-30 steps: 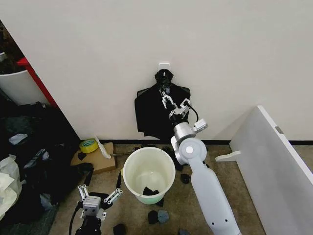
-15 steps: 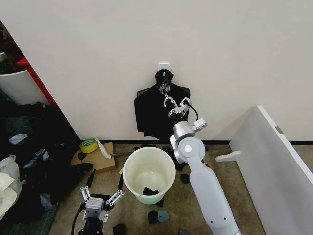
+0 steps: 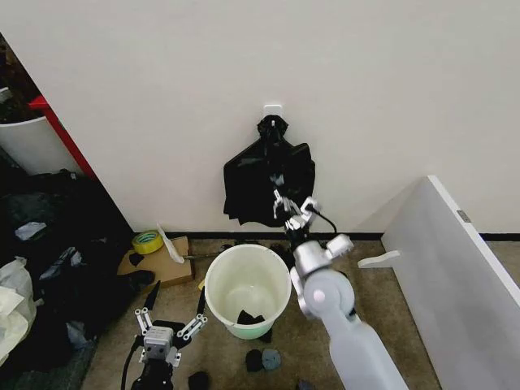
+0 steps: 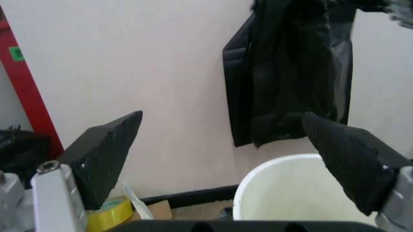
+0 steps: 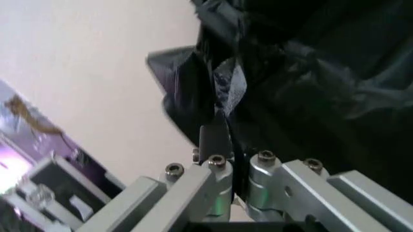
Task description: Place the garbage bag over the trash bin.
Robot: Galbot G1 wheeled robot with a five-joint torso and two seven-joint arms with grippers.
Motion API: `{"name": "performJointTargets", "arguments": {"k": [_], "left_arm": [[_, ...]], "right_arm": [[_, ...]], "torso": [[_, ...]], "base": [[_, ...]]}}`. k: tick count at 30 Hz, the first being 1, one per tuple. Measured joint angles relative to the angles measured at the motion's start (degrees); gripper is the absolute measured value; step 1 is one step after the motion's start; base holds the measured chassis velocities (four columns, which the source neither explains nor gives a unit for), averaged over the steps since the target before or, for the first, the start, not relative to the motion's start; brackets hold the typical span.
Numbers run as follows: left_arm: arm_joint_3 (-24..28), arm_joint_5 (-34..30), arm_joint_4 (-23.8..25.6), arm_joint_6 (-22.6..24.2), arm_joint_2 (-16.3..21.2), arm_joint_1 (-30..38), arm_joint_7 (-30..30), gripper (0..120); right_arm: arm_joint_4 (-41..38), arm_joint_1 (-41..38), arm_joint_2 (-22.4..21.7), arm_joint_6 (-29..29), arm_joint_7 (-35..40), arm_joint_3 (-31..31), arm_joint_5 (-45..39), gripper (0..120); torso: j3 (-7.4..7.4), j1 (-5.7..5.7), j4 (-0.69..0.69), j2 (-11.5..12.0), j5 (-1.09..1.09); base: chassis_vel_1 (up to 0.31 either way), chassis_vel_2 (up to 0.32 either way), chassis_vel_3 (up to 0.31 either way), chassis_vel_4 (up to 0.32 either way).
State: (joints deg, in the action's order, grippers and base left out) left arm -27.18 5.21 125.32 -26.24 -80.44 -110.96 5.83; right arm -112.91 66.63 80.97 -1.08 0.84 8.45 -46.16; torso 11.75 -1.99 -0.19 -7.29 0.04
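Head view puts our right gripper [image 3: 279,200] up against the lower part of the black bags [image 3: 268,180] that hang from a white wall hook [image 3: 273,108]. In the right wrist view our two metal fingers [image 5: 213,140] lie pressed together with a fold of thin black plastic pinched between them, so we take the hand as clenched on the garbage bag [image 5: 219,89]. That view is dark and crowded, and we cannot tell whether the pinched sheet is one bag or several layers of the bundle.

The trash bin [image 3: 247,289], a round white bucket, stands upright on the brown floor [image 3: 215,357] just below the hanging bags, close beside our right arm. A small black scrap [image 3: 249,316] lies inside it at the bottom.

Our left gripper [image 3: 169,324] sits low, near the bucket's left side and apart from it. In the left wrist view its two black pads [image 4: 106,154] are spread wide with nothing between them, and the bucket rim and the hanging bags show beyond.

A yellow tape roll [image 3: 147,241] rests on a piece of cardboard [image 3: 166,264] near the wall. More black scraps [image 3: 263,358] lie on the floor before the bucket. We can read no writing or label on anything here
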Motion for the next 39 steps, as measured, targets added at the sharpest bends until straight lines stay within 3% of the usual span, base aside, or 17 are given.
{"name": "performJointTargets", "arguments": {"k": [20,39], "left_arm": [[0.13,-1.09,-0.24,0.26,1.19,2.29,-0.04,98],[0.06,-2.37,-0.71,0.72,2.43,3.68,-0.05,98]], "right_arm": [[-7.30,18.20,-4.84,-7.23,-4.00,-2.07,19.89,0],[-6.97,25.65,-9.17,-14.24,-7.27,-3.22,34.97,0]], "torso": [[0.00,0.00,0.00,0.00,-0.01],[0.01,0.00,0.00,0.00,0.00]], "base": [[0.000,0.000,0.000,0.000],[0.000,0.000,0.000,0.000]]}}
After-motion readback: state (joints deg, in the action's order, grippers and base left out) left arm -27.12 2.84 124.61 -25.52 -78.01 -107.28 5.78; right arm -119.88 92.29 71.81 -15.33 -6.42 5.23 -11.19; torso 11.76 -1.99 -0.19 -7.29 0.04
